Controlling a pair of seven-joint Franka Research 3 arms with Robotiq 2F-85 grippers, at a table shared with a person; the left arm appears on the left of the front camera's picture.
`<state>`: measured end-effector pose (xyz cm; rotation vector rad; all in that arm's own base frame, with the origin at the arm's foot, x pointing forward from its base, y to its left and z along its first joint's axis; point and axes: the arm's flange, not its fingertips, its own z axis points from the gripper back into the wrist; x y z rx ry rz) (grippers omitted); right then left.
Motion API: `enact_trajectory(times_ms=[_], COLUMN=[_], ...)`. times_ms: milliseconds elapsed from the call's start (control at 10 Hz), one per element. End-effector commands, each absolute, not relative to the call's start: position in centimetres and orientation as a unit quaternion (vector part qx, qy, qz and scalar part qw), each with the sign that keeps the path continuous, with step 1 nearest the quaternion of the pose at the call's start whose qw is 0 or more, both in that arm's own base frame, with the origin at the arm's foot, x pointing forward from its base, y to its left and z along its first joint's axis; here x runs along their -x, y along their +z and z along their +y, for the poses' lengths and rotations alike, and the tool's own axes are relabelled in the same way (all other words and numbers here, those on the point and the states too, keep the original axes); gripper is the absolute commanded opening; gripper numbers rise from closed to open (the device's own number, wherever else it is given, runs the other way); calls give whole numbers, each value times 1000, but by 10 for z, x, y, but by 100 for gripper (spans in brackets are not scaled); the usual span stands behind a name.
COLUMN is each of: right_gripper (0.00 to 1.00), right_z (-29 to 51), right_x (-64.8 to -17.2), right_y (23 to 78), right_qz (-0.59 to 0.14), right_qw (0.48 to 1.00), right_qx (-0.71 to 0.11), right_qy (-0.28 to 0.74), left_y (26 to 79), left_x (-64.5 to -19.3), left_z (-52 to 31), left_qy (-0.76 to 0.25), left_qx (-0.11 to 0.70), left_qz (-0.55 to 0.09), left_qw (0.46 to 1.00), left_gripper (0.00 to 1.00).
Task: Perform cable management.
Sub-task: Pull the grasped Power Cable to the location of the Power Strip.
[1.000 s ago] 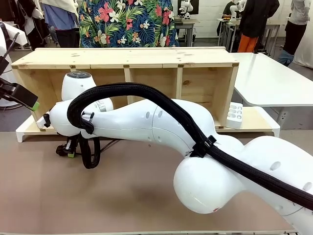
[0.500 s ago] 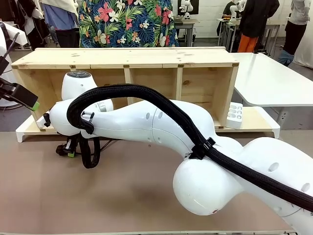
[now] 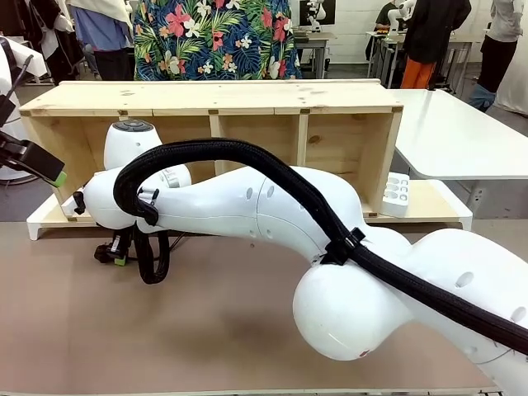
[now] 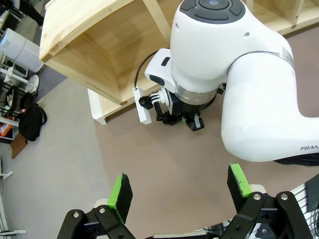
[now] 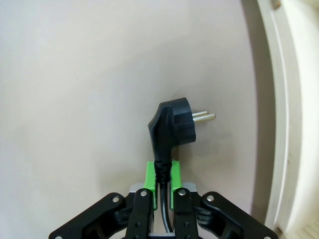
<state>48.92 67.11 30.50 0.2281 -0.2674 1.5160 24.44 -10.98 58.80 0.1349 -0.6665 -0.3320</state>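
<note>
— Near the far left corner of the brown table [image 3: 206,330], low before the left end of the pale wooden shelf unit [image 3: 214,97]: right gripper [image 5: 162,174] pinching the long thin glossy black power cable [image 5: 160,168] just under its chunky black plug [image 5: 173,123]. Both green pads [image 5: 150,174] pressed onto the cord, plug over bare tabletop, two metal pins [image 5: 203,117] pointing toward the white board edge [image 5: 286,99].

— And the left gripper [image 4: 179,185]?

— Spread wide, holding nothing, hovering over the table's left edge, well apart from the plug.

— Advice for the step?

— Probably carrying or routing the plug end. Hold the pinch firm and close to the plug, so no swing. Move slowly. Avoid dragging the trailing cord against the thick ribbed black hose [image 3: 247,157]. Mind the pins beside that white edge.

— Rest of the cord?

— Hidden behind the white right arm [image 3: 247,206]; cannot tell the routing.
</note>
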Motion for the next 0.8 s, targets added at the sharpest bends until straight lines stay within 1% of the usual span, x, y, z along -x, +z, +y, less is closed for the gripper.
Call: enact_trajectory(times_ms=[0, 100, 700], right_gripper=[0, 14, 14], right_z=[671, 671, 664], right_x=[-490, -489, -467], right_y=[305, 305, 331], right_qz=[-123, -121, -106], right_qw=[713, 712, 714], right_qx=[-104, -103, -81], right_qy=[683, 684, 687], left_y=[588, 588, 588], left_x=[-246, -246, -246], left_z=[-109, -109, -109], left_qy=[-164, -164, -164], left_qx=[-67, -67, -67], left_qz=[-326, -326, -326], left_qw=[929, 929, 929], left_gripper=[100, 100, 100])
